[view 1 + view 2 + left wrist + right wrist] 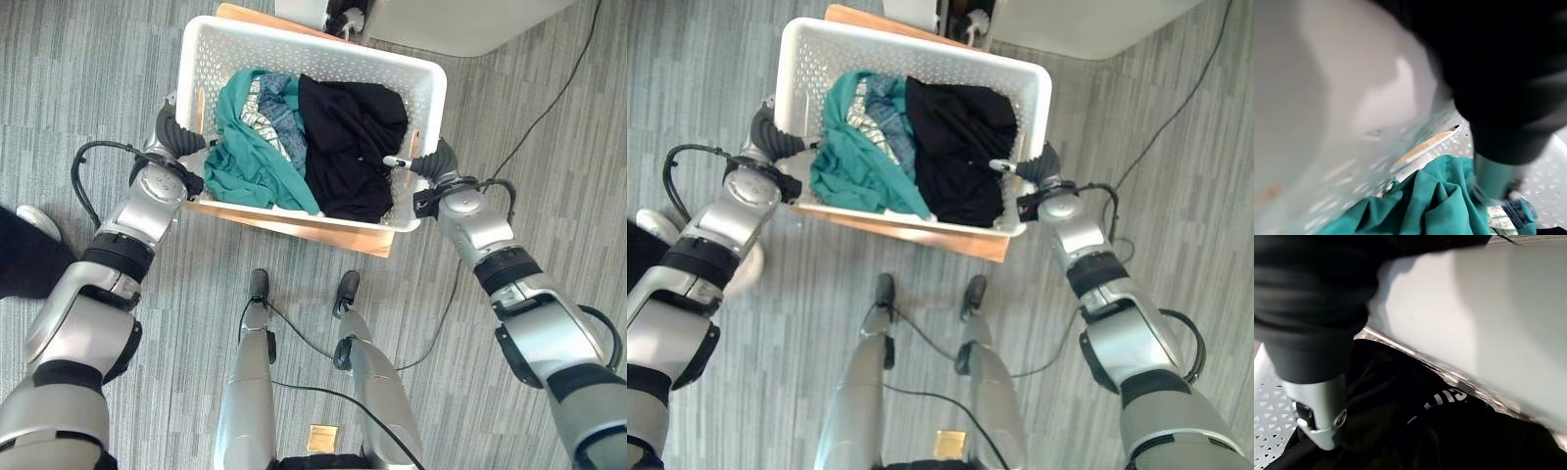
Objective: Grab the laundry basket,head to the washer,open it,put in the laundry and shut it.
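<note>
A white perforated laundry basket (312,51) is seen on a low wooden stand (323,235), between the two hands. The left hand (181,140) is set at the basket's left end wall and the right hand (431,162) at its right end wall, each touching the rim; a silver finger (396,162) of the right hand is laid over the rim above the clothes. Whether the fingers of either hand are curled round the rim cannot be told, since they are mostly hidden by the dark covers and the basket walls. Inside the basket, a teal garment (250,147) is piled nearest the left hand, a black garment (351,147) nearest the right hand, and a blue patterned piece (279,117) is wedged between them. White lettering is printed on the black garment (1444,399) in the right wrist view, but it is too folded and partial to be read. A white appliance (460,24) is seen beyond the basket's far side.
</note>
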